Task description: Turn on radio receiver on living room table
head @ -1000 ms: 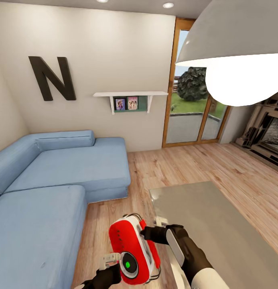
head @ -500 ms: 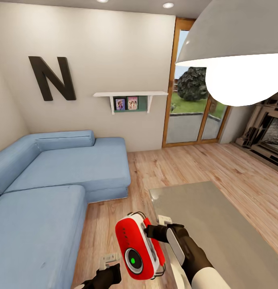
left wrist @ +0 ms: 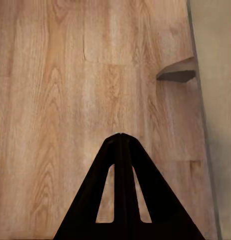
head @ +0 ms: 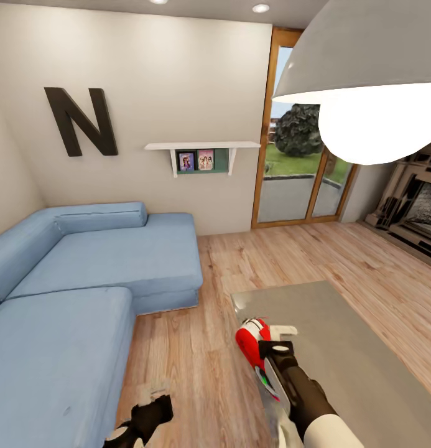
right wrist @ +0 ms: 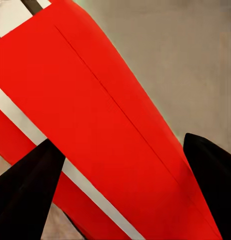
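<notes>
We've got the radio receiver (head: 251, 339) clamped in our right gripper (head: 272, 350), held up over the table's left edge, by its far left corner, tilted so its face turns away from us. In the right wrist view the red shell (right wrist: 100, 130) sits between the two dark fingers (right wrist: 25, 190), the grey tabletop behind it.

Our left gripper (head: 154, 398) hangs low over the wood floor (head: 196, 367), beside the table's edge, its fingers (left wrist: 120, 170) pressed together with nothing between them.

The risk, as we judge it: the smooth rounded shell could slip in the tilted grip and drop onto the table or floor. With the dial turned away, a press could also miss.

Count: one radio, one table, one blue sofa (head: 84, 280), two grippers.
</notes>
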Controlling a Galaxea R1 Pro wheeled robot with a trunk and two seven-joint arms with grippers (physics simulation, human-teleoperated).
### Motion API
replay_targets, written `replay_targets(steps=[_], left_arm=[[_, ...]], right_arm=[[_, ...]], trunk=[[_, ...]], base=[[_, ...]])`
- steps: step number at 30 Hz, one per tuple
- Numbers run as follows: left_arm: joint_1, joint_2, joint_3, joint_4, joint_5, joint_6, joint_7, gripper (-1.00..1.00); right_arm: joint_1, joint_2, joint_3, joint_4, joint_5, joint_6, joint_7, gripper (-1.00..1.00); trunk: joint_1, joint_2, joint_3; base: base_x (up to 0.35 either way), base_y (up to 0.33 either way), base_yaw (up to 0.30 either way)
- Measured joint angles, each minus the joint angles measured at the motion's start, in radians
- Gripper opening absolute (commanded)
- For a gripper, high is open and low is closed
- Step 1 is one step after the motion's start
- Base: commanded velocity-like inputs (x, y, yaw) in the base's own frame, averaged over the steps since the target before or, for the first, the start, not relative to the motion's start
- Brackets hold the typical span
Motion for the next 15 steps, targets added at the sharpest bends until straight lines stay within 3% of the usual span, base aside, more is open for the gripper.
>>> replay_targets(steps=[2,3,5,6,7,8,9,10,15], left_arm=[[0.000,0.000,0.000,-0.021,0.002,0.066,0.111,-1.00],[0.001,0.000,0.000,-0.031,0.002,0.098,0.134,-1.00],[0.001,0.000,0.000,-0.050,0.002,0.176,0.162,-1.00],[0.002,0.000,0.001,-0.054,0.001,0.211,0.167,-1.00],[0.002,0.000,0.001,-0.058,0.001,0.246,0.171,-1.00],[0.002,0.000,0.001,-0.062,0.001,0.291,0.174,-1.00],[0.002,0.000,0.002,-0.064,0.001,0.312,0.175,-1.00],[0.002,0.000,0.002,-0.065,0.000,0.325,0.176,1.00],[0.007,0.005,0.007,-0.066,0.001,0.348,0.176,1.00]], right_arm=[[0.000,-0.009,-0.002,-0.002,0.042,-0.005,-0.071,-1.00],[0.000,-0.013,-0.002,-0.001,0.080,0.005,-0.130,-1.00],[0.000,-0.019,-0.003,0.000,0.100,0.005,-0.211,-1.00],[0.000,-0.031,-0.004,0.001,0.119,0.016,-0.236,-1.00],[0.001,-0.048,-0.004,0.002,0.113,0.014,-0.246,-1.00],[0.001,-0.077,-0.003,0.003,0.103,0.008,-0.253,-1.00],[0.002,-0.097,-0.003,0.003,0.124,0.022,-0.264,-1.00],[0.003,-0.110,-0.003,0.004,0.116,0.018,-0.261,-1.00],[0.006,-0.147,-0.004,0.008,0.104,0.011,-0.262,-1.00]], trunk=[[0.000,0.000,0.000],[0.000,0.000,0.000],[0.000,0.000,0.000],[0.000,0.000,0.000],[0.000,0.000,0.000],[0.000,0.000,0.000],[0.000,0.000,0.000],[0.000,0.000,0.000],[0.000,0.000,0.000]], base=[[0.000,0.000,0.000],[0.000,0.000,0.000],[0.000,0.000,0.000],[0.000,0.000,0.000],[0.000,0.000,0.000],[0.000,0.000,0.000],[0.000,0.000,0.000],[0.000,0.000,0.000],[0.000,0.000,0.000]])
